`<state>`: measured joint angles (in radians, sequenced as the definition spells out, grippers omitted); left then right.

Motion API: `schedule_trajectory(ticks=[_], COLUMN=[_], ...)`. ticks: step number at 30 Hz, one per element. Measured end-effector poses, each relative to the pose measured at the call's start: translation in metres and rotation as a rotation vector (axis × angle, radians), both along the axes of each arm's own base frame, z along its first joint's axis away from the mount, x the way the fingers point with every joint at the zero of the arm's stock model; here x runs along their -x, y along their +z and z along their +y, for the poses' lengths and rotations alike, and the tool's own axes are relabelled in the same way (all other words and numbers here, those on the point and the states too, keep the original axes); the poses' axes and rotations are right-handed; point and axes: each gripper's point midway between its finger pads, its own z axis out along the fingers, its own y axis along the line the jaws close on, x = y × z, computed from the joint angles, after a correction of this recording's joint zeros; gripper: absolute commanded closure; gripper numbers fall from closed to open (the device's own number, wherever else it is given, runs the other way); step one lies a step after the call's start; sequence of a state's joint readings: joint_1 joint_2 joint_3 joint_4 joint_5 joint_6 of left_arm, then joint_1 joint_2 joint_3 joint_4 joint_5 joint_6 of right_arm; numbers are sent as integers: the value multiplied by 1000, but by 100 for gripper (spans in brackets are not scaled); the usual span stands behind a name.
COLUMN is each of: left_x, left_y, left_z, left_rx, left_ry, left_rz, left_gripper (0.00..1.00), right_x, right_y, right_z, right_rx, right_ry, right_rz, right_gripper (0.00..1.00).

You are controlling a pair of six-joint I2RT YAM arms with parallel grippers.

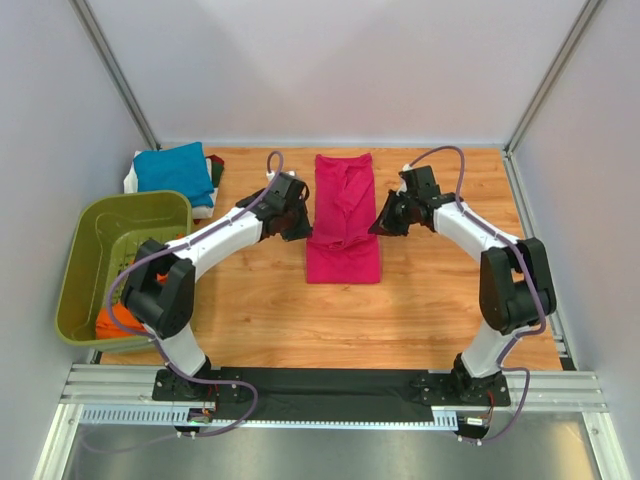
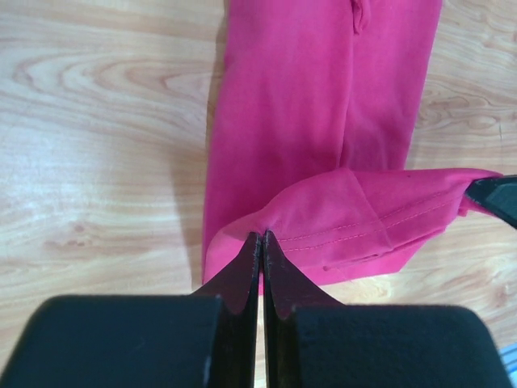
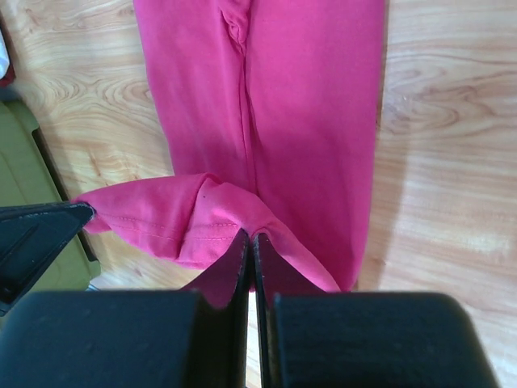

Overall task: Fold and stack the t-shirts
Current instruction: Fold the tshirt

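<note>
Wooden table (image 1: 430,300): magenta t-shirt (image 1: 343,215) lies mid-table, folded into long strip. My left gripper (image 2: 260,236) clenched on one hem corner, my right gripper (image 3: 249,234) clenched on other; hem doubled over strip.

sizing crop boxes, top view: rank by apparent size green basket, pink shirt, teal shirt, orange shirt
1. olive-green plastic basket
2. magenta-pink cloth t-shirt
3. teal-blue folded cloth t-shirt
4. orange cloth t-shirt, partly hidden
</note>
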<state>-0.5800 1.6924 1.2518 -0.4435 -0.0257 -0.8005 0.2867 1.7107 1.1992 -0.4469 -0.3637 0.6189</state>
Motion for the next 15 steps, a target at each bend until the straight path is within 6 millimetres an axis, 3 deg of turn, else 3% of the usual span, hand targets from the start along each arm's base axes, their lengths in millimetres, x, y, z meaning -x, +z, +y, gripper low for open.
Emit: schedule_trajectory(ticks=[15], left_x=[-33], left_y=[-9], left_z=[-8], left_rx=[-12], left_ry=[0], left_rz=[1], left_gripper=[100], right_x=[-22], right_y=[-30], right_z=[-7], right_rx=[11], right_ry=[-12], right_rz=[40], right_gripper=[100])
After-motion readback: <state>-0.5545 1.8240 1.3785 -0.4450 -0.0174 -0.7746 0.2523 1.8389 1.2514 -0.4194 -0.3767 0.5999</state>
